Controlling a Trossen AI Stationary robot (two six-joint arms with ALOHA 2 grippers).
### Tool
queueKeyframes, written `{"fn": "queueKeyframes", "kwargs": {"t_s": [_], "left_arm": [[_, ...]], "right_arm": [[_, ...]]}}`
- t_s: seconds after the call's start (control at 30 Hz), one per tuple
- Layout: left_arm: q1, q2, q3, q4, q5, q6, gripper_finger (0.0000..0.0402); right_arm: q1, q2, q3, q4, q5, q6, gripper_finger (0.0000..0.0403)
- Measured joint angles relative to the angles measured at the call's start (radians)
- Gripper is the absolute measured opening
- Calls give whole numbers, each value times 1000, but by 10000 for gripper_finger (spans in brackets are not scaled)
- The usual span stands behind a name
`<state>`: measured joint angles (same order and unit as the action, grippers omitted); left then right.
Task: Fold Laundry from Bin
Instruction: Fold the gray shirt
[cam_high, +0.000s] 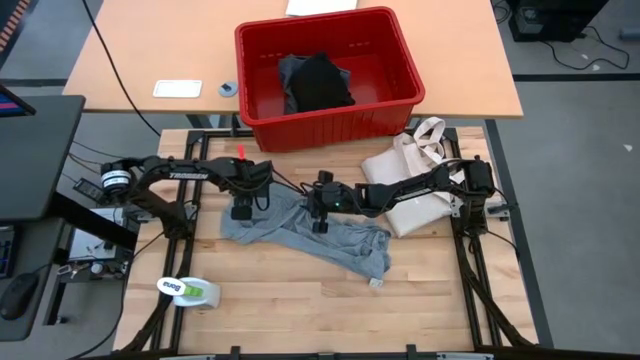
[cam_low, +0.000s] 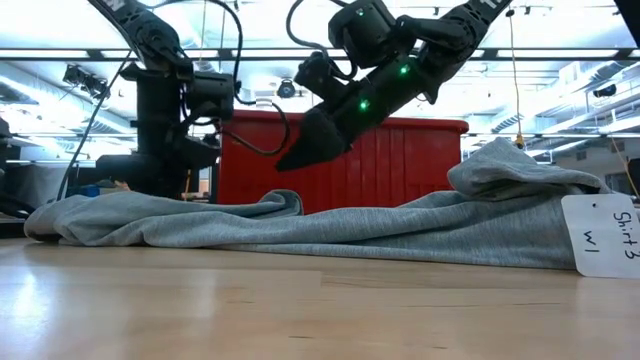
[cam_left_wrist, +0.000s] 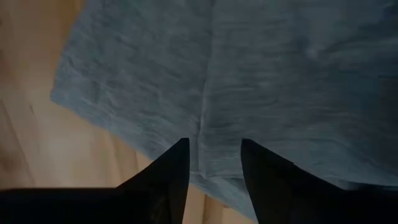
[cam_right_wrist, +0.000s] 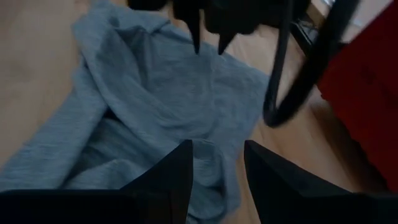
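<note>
From above we see the light grey T-shirt (cam_high: 305, 233) lying crumpled on the wooden table (cam_high: 300, 310), just in front of the red bin (cam_high: 330, 75), which holds a black garment (cam_high: 318, 82). The left gripper (cam_high: 241, 211) and right gripper (cam_high: 320, 222) hang over the shirt, and a cream tote bag (cam_high: 415, 170) lies under the right arm.

At table height, only we catch the paper tag (cam_low: 602, 235) on the shirt, and ceiling lights beyond.

The left wrist shows its fingers (cam_left_wrist: 171, 174) parted over grey cloth, gripping nothing.

The right wrist likewise shows parted, empty fingers (cam_right_wrist: 174, 174) above the rumpled shirt.
</note>
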<state>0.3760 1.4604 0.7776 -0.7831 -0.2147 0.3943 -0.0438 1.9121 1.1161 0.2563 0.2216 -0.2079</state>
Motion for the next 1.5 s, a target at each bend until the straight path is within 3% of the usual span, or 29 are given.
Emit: {"fn": "queueKeyframes", "kwargs": {"t_s": [0.2, 0.47, 0.63, 0.83, 0.97, 1.1, 1.27, 1.5], "left_arm": [[34, 53, 0, 21, -35, -12, 108], [38, 54, 0, 4, -4, 12, 9], [35, 43, 36, -18, -4, 15, 3], [35, 30, 223, -163, -8, 18, 2], [40, 30, 319, -182, -102, 21, 1], [60, 30, 336, -125, -151, 73, 1], [68, 32, 335, -82, -371, 157, 1], [146, 31, 308, -56, -287, 314, 10]], "right_arm": [[-1, 0, 0, -4, -18, -6, 151], [-6, 0, 0, -3, -17, -5, 151], [-6, 0, -15, 9, -17, -5, 151], [-19, 0, -41, 25, -14, 3, 151], [-25, 0, -60, 58, -14, 4, 151], [-24, 0, -61, 64, -14, -1, 151], [-24, 0, -61, 64, -5, -7, 151], [-24, 0, -61, 64, -4, -24, 151]]}}
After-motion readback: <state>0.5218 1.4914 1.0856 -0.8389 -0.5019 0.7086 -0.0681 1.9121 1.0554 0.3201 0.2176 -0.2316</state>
